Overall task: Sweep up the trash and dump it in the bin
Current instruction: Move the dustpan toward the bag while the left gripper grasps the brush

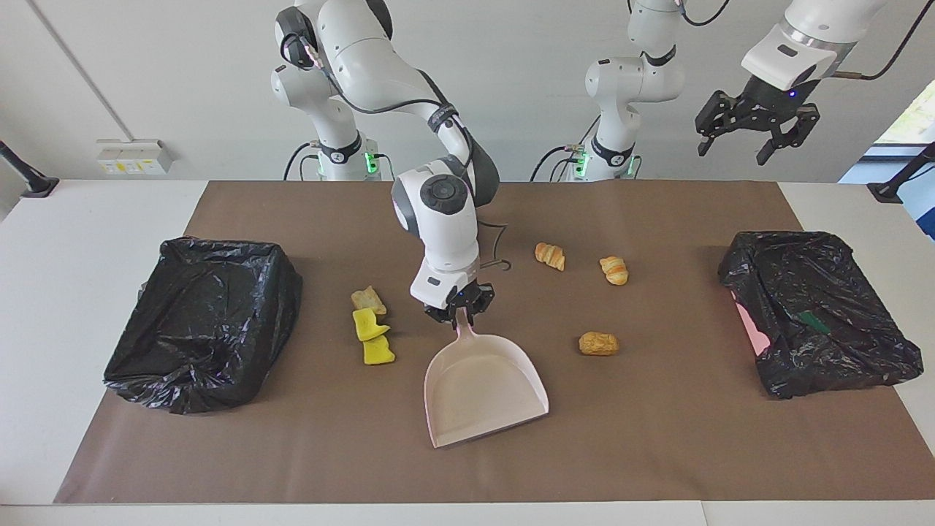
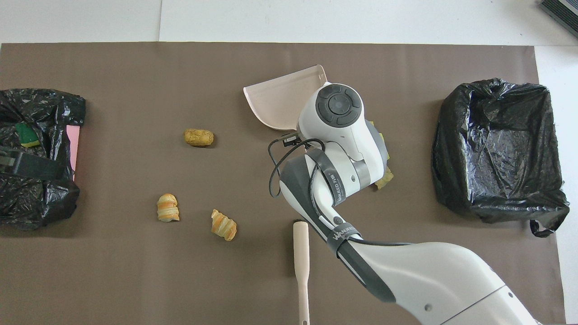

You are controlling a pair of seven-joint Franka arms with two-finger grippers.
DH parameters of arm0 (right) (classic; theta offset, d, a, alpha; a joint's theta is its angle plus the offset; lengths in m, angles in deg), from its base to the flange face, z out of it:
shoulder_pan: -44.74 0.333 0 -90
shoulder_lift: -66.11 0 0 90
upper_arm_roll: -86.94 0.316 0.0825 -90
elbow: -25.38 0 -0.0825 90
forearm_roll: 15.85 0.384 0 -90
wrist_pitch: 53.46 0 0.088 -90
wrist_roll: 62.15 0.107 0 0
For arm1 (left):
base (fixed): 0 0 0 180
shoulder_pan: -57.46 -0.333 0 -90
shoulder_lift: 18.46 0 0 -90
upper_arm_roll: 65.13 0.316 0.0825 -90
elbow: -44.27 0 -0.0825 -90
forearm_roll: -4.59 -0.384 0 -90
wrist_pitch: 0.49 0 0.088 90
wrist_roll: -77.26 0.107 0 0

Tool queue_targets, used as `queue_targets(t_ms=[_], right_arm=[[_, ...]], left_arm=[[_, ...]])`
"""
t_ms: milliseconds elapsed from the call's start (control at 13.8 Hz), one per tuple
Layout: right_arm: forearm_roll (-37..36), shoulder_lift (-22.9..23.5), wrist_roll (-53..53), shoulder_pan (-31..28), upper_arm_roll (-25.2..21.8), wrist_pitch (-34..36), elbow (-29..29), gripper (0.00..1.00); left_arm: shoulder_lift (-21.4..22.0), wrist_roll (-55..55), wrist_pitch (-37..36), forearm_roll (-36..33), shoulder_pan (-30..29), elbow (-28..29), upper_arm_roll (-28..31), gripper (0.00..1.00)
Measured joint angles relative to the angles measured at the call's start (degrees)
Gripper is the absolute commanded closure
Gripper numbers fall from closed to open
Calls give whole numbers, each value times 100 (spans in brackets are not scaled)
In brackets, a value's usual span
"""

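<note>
From overhead my right arm [image 2: 343, 149] covers the dustpan [image 2: 282, 97] handle and my grip on it, plus most of the yellow sponges [image 2: 381, 137]; only a corner of the bread chunk [image 2: 384, 180] shows. The brush [image 2: 301, 266] runs off the bottom edge, bristles unseen. My left gripper [image 1: 752, 128] shows at that view's left edge. A pink thing [image 1: 749, 321] and a green scrap [image 1: 812, 320] sit half buried in the bin bag [image 1: 811, 307]; can't tell what they are.
</note>
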Motion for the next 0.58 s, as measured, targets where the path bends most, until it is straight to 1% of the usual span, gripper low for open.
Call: queue_targets(t_ms=[145, 290, 435, 580], right_arm=[[0, -241, -748, -238, -2, 367, -6, 100], [-5, -490, -1517, -435, -4, 802, -6, 100], [-11, -673, -2312, -621, -7, 1130, -4, 100], [-29, -792, -3156, -842, -10, 1370, -2, 100]], left_arm=[[86, -314, 178, 8, 35, 349, -311, 0], [241, -642, 434, 12, 318, 827, -517, 0], [407, -1098, 818, 19, 890, 1440, -561, 0], [473, -1798, 1377, 31, 1585, 2047, -586, 0]])
